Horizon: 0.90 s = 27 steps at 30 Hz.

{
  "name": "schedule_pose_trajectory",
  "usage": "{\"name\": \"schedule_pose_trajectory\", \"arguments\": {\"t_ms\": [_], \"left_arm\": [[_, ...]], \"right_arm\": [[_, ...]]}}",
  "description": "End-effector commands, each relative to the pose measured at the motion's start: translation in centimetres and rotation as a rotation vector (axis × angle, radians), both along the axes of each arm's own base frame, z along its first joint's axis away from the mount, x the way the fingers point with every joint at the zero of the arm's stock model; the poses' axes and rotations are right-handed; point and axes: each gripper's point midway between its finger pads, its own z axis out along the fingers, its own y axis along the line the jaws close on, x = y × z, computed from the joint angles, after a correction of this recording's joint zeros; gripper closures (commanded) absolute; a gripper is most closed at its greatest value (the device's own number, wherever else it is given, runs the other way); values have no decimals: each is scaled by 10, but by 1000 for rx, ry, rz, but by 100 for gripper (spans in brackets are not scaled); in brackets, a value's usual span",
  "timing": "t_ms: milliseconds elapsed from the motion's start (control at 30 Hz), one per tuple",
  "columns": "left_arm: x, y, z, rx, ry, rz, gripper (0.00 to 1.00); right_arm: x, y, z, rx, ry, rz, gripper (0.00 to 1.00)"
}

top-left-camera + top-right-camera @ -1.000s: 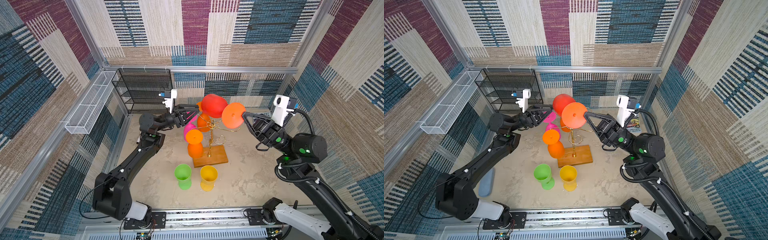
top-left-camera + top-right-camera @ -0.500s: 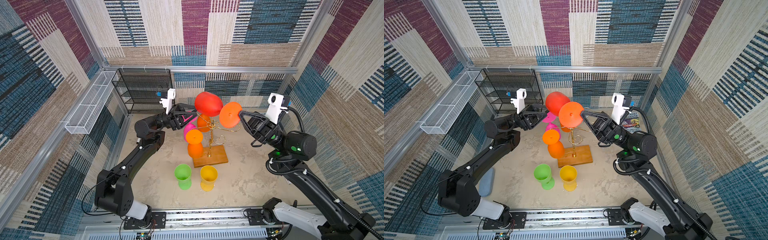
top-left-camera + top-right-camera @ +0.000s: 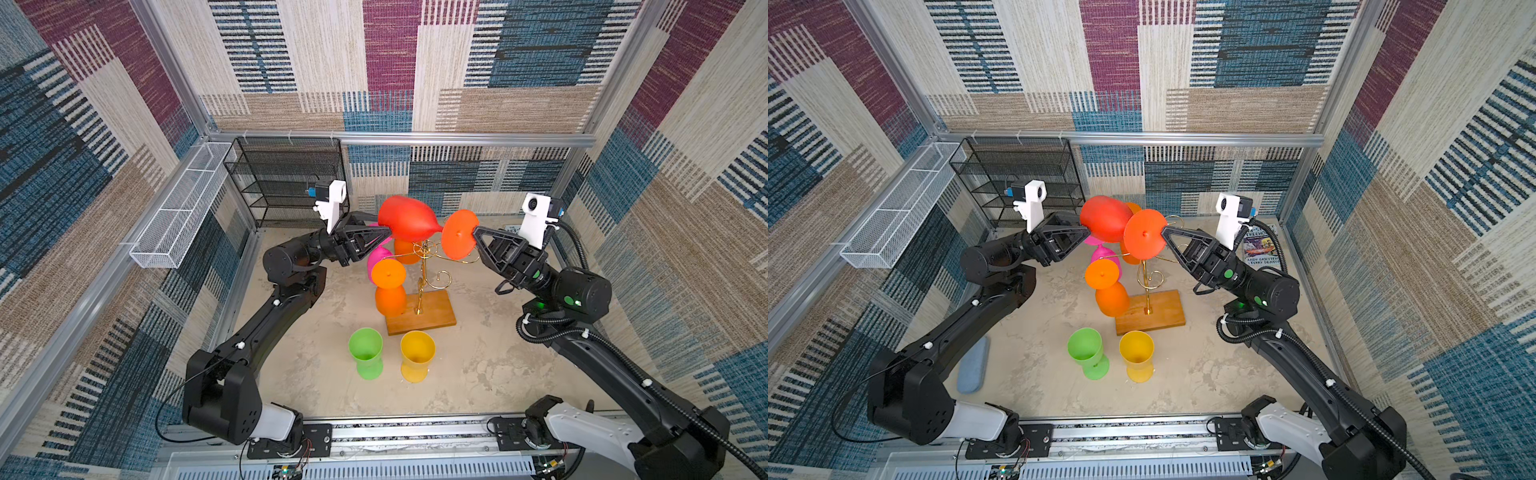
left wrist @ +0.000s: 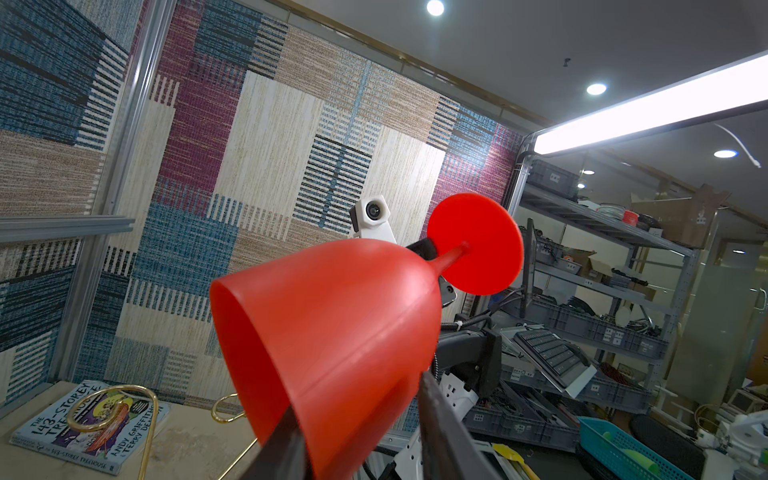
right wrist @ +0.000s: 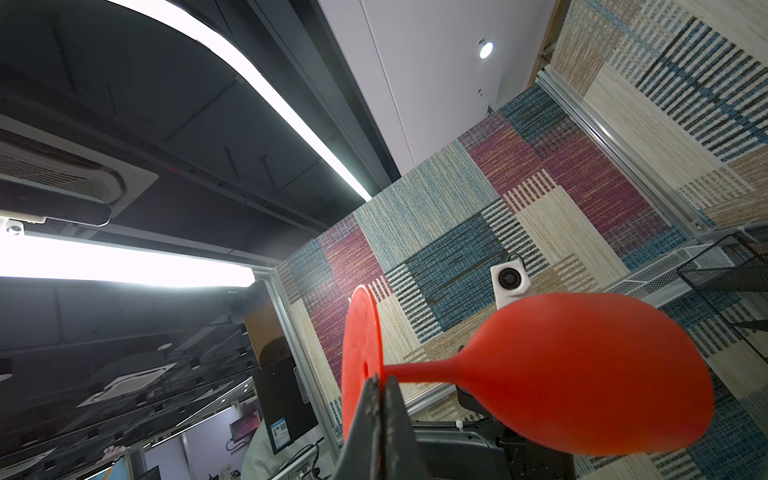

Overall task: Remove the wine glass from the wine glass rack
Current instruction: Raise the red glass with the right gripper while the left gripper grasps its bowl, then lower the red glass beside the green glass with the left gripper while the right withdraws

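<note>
Above gold rack [image 3: 436, 313], red wine glass [image 3: 409, 220]

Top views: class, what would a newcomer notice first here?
A red wine glass lies sideways in mid-air above the gold wine glass rack, gripped at its bowl by the left pincer and near its foot by the right pincer. In front of its base stand a green glass and a yellow glass, upright.

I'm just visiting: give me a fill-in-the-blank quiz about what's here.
The wine glass between the left gripper and right gripper is ____. Beside the green glass stands a ____ one. The wine glass rack has a base made of ____.
Missing words: red; yellow; wood.
</note>
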Motion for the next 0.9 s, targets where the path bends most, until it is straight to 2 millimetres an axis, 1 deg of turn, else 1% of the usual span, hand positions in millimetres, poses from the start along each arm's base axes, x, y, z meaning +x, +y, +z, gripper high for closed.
{"name": "schedule_pose_trajectory", "arguments": {"t_ms": [0,100,200,300,467,533,700,767,867], "left_arm": [[-10,3,6,-18,-29,-5,67],[-11,4,6,-20,-25,-5,72],[-11,5,7,-25,-19,-4,76],[-12,5,8,-30,-13,-4,82],[-17,7,12,-33,-12,-10,92],[-19,8,13,-34,-15,-12,94],[-30,11,21,-38,-33,-22,98],[-37,13,26,-40,-54,-25,100],[-49,18,37,-44,-87,-18,100]], "right_arm": [[-2,-11,2,57,16,31,100],[4,-15,-4,67,45,42,100],[11,-18,-11,77,82,56,97],[21,-21,-20,83,136,70,92],[33,-22,-32,93,198,102,80],[38,-22,-36,92,216,106,74],[43,-27,-40,95,229,81,50],[44,-30,-40,87,222,47,41],[45,-37,-38,55,214,-48,33]]}}
